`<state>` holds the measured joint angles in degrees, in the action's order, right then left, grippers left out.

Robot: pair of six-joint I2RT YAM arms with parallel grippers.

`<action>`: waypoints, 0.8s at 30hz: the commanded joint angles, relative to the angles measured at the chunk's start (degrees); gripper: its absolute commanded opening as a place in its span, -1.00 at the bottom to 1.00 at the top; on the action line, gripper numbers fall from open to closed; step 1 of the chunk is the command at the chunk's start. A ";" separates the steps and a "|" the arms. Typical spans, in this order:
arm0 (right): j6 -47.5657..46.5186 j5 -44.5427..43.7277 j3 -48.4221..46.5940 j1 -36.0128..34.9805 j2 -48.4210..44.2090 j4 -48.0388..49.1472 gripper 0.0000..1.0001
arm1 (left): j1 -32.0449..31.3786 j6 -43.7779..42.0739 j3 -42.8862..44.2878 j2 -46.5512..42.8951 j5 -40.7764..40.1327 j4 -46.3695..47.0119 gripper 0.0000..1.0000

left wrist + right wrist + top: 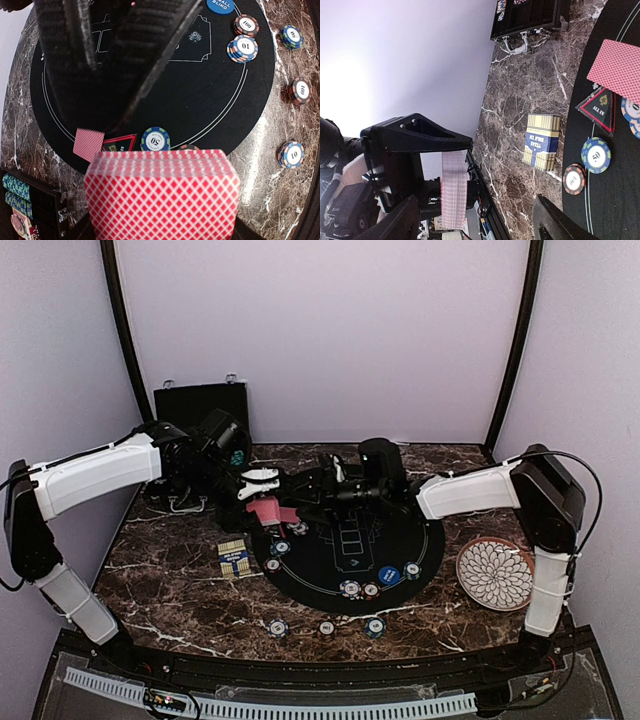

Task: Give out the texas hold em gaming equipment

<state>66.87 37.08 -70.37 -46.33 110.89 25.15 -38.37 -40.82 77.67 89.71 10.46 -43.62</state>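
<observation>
My left gripper (262, 481) is shut on a deck of red-backed playing cards (160, 195), held above the near-left edge of the round black mat (350, 550). The deck hides its fingers in the left wrist view. Just right of the deck, my right gripper (305, 488) stands open with nothing in it; its black fingers (125, 60) hang over the mat. On the mat, one card (88, 144) lies face down beside the red-edged triangle marker (119, 144) and a 50 chip (155, 139). More chips (243, 48) and a blue button (389, 575) lie across the mat.
A blue and gold card box (233, 558) lies left of the mat. The open black case (200, 405) stands at the back left. A white petal-patterned plate (495, 573) sits at the right. Three chips (326, 628) line the table's front edge.
</observation>
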 commanded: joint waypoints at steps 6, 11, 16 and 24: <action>1.84 0.89 -1.51 -1.56 0.36 4.51 0.57 | 0.36 0.82 2.81 -0.04 1.17 -1.11 -1.00; 2.15 0.98 -1.53 -1.73 0.73 4.92 0.58 | 0.32 0.90 3.07 -0.02 1.40 -1.05 -1.00; 2.30 1.02 -1.85 -1.92 0.99 5.11 0.61 | 0.32 1.04 3.46 0.03 1.58 -1.13 -1.00; 2.87 1.77 -2.88 -2.62 2.33 5.71 0.63 | 0.33 1.07 3.98 0.00 1.59 -1.16 -1.00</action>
<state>69.36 37.82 -71.48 -48.14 111.94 27.92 -38.37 -40.18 79.70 90.30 10.94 -43.90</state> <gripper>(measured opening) 0.817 0.680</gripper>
